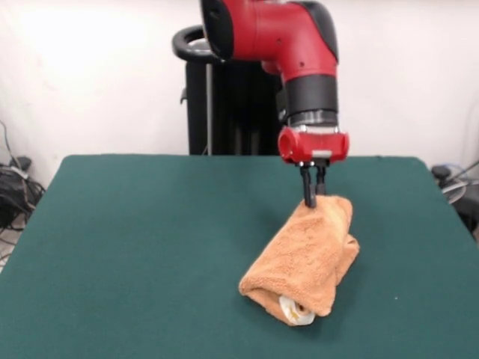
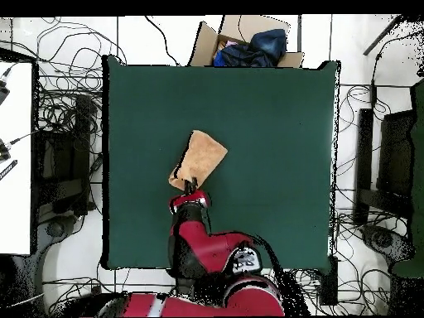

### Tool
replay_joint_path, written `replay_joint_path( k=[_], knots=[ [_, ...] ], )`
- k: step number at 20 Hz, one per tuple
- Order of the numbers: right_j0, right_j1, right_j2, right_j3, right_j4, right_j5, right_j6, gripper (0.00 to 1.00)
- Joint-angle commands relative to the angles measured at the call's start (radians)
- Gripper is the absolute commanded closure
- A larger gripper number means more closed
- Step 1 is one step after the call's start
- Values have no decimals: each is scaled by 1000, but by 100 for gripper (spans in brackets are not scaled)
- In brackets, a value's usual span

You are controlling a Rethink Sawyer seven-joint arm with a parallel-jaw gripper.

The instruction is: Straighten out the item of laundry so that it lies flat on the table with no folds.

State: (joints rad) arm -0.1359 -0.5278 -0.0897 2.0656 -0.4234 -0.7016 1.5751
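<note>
Pinched together on the far top edge of the towel, the end effector hangs at a tilt from the red and black arm, its two dark fingers close side by side with the cloth's edge caught between their tips. That orange-tan terry towel sits on the dark green worktop, right of centre in the front view, bunched into a thick folded roll that slopes from the raised, gripped end down toward the camera. At its lower near end the layers curl over, and a small white care tag peeks out from the opening. From overhead the towel reads as a compact slanted oblong slightly left of the middle of the worktop, with the end effector at the end nearest the robot's base. Beyond the worktop's far edge in that view stands a cardboard box holding dark blue cloth, and cables trail over the floor around it.
</note>
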Motion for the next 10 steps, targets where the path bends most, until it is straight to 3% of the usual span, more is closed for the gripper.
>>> replay_joint_path(
  k=[1, 2, 7, 10],
  knots=[
    [-164, -280, 253, 92, -109, 151, 356, 100],
    [-215, -349, 312, 130, -117, 177, 402, 100],
    [-391, -519, 532, 236, -94, 199, 543, 100],
    [-418, -494, 547, 258, -79, 145, 541, 100]
  ],
)
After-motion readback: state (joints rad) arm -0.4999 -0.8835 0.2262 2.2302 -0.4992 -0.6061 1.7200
